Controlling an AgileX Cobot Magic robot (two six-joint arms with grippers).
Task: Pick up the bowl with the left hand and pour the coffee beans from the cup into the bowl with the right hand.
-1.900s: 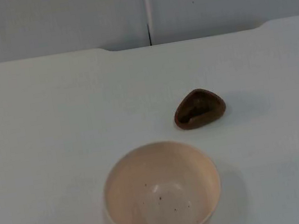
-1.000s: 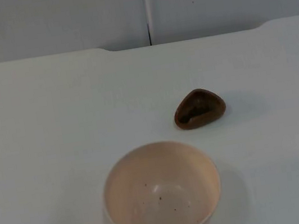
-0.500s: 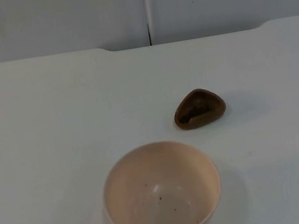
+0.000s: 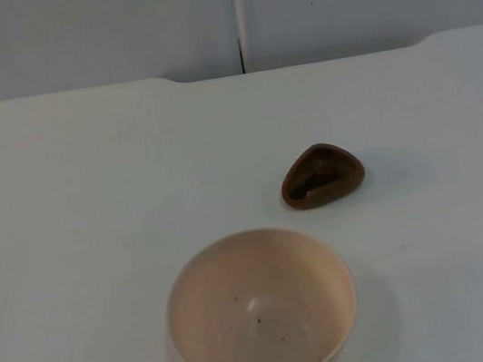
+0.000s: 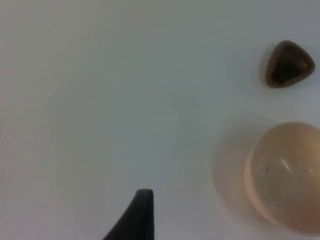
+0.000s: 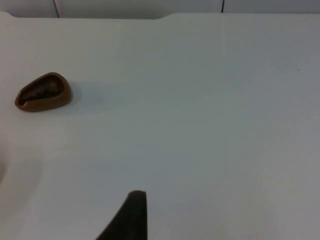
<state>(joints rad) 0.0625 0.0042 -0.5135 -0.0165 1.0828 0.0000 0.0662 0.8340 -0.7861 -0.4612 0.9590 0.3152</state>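
Note:
A cream speckled bowl (image 4: 261, 306) stands upright near the table's front edge, and its inside looks bare. Behind it and to the right sits a small brown teardrop-shaped cup (image 4: 321, 175) with dark coffee beans inside. In the left wrist view my left gripper (image 5: 142, 212) hovers over bare table, well apart from the bowl (image 5: 287, 175) and the cup (image 5: 288, 64). In the right wrist view my right gripper (image 6: 132, 212) also hangs above bare table, with the cup (image 6: 43, 92) far off. Neither gripper touches anything.
The white table (image 4: 90, 214) runs back to a grey partition wall (image 4: 233, 12). Its far edge (image 4: 296, 62) has a shallow recess in the middle.

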